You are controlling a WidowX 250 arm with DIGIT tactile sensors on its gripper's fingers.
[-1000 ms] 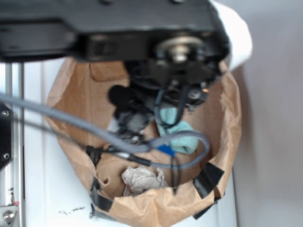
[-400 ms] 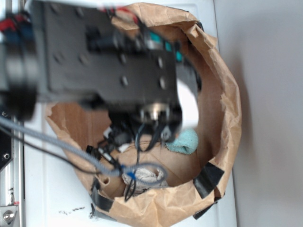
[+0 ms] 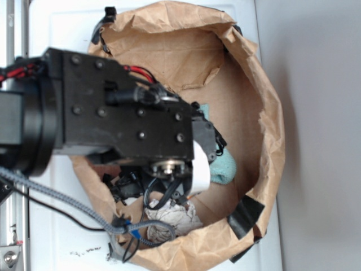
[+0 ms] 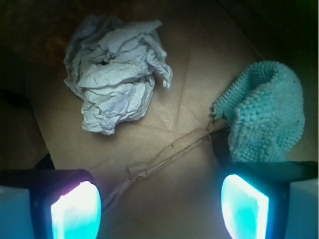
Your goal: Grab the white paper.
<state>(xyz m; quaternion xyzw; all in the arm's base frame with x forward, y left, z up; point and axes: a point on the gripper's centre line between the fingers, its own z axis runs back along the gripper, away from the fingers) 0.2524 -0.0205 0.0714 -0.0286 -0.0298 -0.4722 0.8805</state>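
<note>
Down inside the big brown paper bag (image 3: 265, 141), the black WidowX arm (image 3: 113, 113) fills most of the exterior view, its wrist section hanging over the bag's floor. From the wrist camera, the gripper (image 4: 159, 206) is spread wide: both glowing finger pads sit at the bottom corners of the frame, the left pad (image 4: 77, 211) and the right pad (image 4: 244, 206) well apart, with nothing between them but bare brown bag floor (image 4: 164, 124) and a raised crease (image 4: 164, 154) running diagonally across it.

And the white paper (image 4: 117, 72) sits up at the upper left of the wrist view, a lumpy, heavily creased ball resting on the bag floor, clear of both fingers and untouched. Over in the exterior view the same crumpled ball (image 3: 172, 214) peeks out below the arm, close to the bag's near wall, partly hidden by the wrist and by a grey braided cable (image 3: 67, 203) that loops across the rim.

On the right side of the wrist view lies the teal terry cloth (image 4: 266, 114), folded and bunched, its lower edge just above the right finger; whether the two touch I cannot tell. In the exterior view a corner of it (image 3: 224, 166) shows beside the arm. Paper and cloth lie well apart. Black tape (image 3: 245, 217) patches the bag's rim, and the bag stands on a white surface (image 3: 56, 237).
</note>
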